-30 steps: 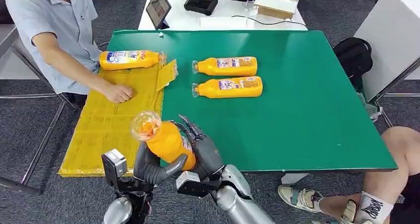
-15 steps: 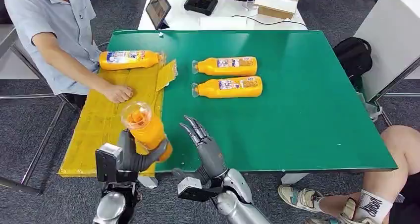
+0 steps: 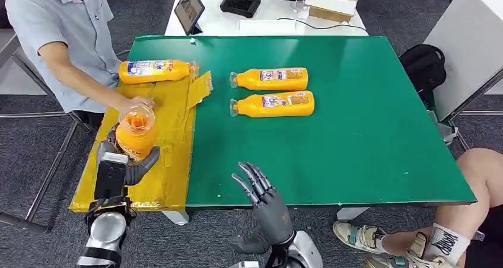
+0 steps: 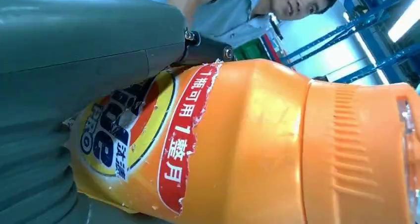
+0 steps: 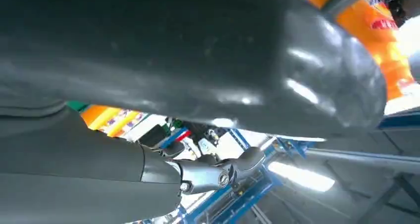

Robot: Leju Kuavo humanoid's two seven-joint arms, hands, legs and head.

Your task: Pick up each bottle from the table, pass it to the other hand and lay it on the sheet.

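Note:
My left hand (image 3: pixel 127 164) grips an orange bottle (image 3: pixel 136 131) upright above the yellow sheet (image 3: pixel 169 155), its clear cap toward the camera. The left wrist view shows that bottle (image 4: pixel 257 144) close up, label against my palm. My right hand (image 3: pixel 267 200) is open at the table's front edge, fingers spread, holding nothing. One orange bottle (image 3: pixel 155 71) lies on the far end of the sheet. Two more bottles (image 3: pixel 270 78) (image 3: pixel 273 104) lie side by side on the green table (image 3: pixel 368 131).
A person in a grey shirt (image 3: pixel 65 37) sits at the left, one hand (image 3: pixel 137 103) on the sheet just beyond my held bottle. Another person's leg (image 3: pixel 474 179) is at the right front corner. A white table (image 3: pixel 261 19) with a tablet and a controller stands behind.
The bottle passed from both hands into my left hand alone, which carried it left over the sheet. My right hand drew back toward the table's front edge.

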